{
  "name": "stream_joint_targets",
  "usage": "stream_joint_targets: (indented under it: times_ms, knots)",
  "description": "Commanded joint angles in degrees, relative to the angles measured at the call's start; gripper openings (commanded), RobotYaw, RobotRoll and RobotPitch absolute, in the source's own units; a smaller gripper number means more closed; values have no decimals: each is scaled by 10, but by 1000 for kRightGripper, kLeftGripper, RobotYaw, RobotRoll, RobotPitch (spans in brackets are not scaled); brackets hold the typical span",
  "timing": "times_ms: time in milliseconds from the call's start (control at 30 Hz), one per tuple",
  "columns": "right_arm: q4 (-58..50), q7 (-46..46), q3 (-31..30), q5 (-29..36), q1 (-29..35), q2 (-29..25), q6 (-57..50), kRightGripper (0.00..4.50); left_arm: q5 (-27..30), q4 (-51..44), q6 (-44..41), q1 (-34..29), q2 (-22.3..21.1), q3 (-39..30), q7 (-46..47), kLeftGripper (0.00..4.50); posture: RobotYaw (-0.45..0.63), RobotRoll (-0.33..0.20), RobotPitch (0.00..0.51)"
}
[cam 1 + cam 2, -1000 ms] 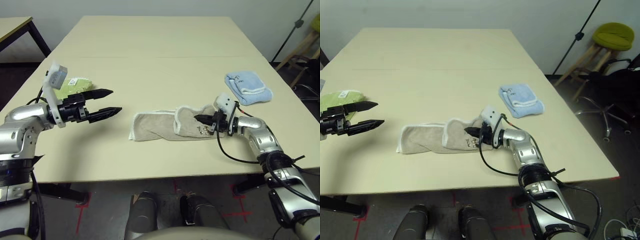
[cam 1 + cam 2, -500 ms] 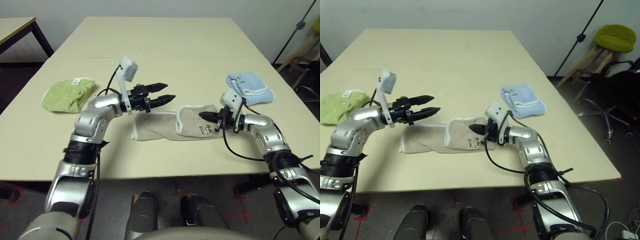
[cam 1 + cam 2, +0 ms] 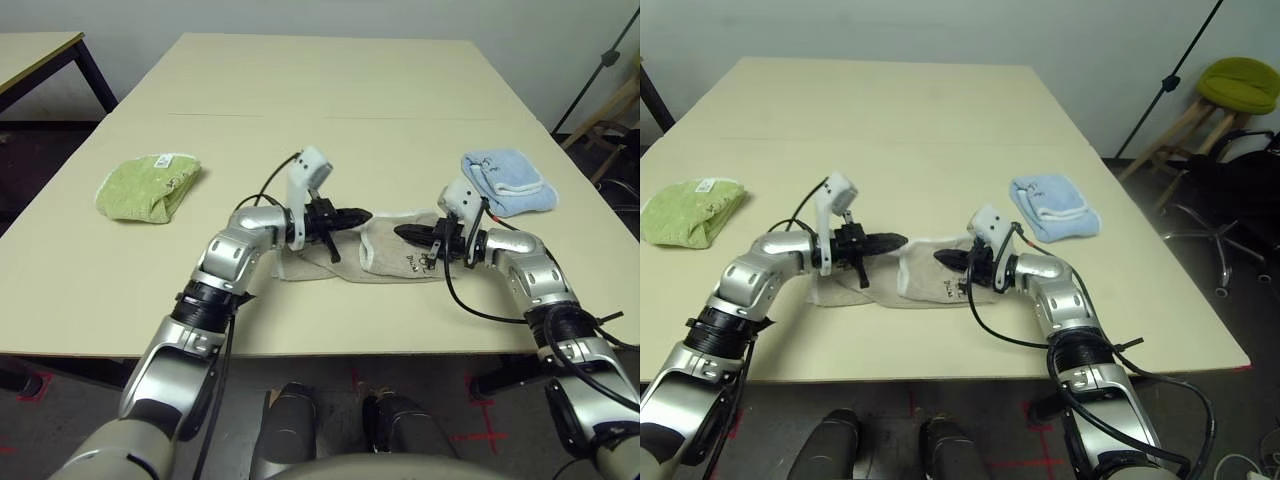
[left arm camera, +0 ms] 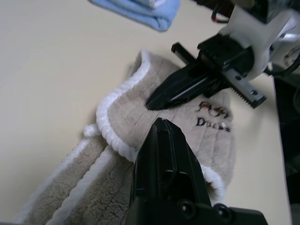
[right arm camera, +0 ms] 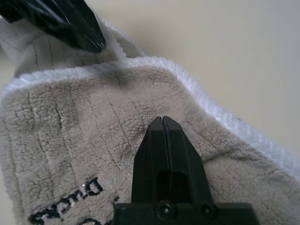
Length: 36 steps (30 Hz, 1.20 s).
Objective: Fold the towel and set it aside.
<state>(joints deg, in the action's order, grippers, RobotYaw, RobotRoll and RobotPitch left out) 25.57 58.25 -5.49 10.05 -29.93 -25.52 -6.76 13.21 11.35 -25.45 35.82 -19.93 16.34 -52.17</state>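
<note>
The beige-grey towel [image 3: 400, 262] lies loosely folded at the middle of the table, its white edging and dark embroidered mark [image 4: 213, 117] showing. My left gripper [image 3: 362, 215] is shut, its tip just over the towel's turned-over edge [image 4: 112, 136]. From the other side my right gripper [image 3: 402, 232] is also shut, its tip low over the folded flap [image 5: 70, 131]. No cloth shows between either pair of fingers. The two tips point at each other, a short gap apart.
A green folded cloth [image 3: 150, 188] lies at the left of the table [image 3: 320, 100], a light blue folded cloth [image 3: 505, 182] at the right, close behind my right forearm. A stool [image 3: 1240, 85] stands beyond the table's right side.
My left arm has swung in from the far left to the towel, and its fingers have closed from wide open. The right gripper has stayed shut at the towel.
</note>
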Motion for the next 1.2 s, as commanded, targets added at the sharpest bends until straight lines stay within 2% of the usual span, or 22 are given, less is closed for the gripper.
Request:
stream_joint_targets:
  times_ms: [33,267,567,700,833,867,933,1067,1200]
  knots:
    - [19,-5,-3,-14,12,-7,10,0,-25,14,14,-17,6,28,-7,15,155,0,131]
    - [29,-2,-16,-32,17,-14,14,0,-57,13,15,-38,-7,54,-25,15,158,0,135]
    - [28,2,-20,-31,12,-9,12,0,-55,10,7,-34,-8,42,-30,15,163,0,135]
    - [-7,17,-7,-2,9,-7,-12,0,13,-41,-53,-35,1,-16,-29,15,169,0,138]
    - [-52,38,8,31,-11,-15,-50,0,109,-129,-158,-35,-1,-116,3,15,174,0,142]
    - [-64,45,9,36,-19,-20,-56,292,134,-155,-188,-39,-6,-144,15,302,174,0,143]
    - [-82,59,11,49,-32,-26,-65,605,172,-197,-243,-48,-21,-188,37,590,179,0,145]
    - [-92,94,9,61,-55,-49,-72,1950,222,-254,-328,-75,-51,-253,89,1802,193,0,150]
    - [-81,138,7,61,-72,-76,-42,3424,282,-313,-447,-97,-52,-330,167,3110,202,0,148]
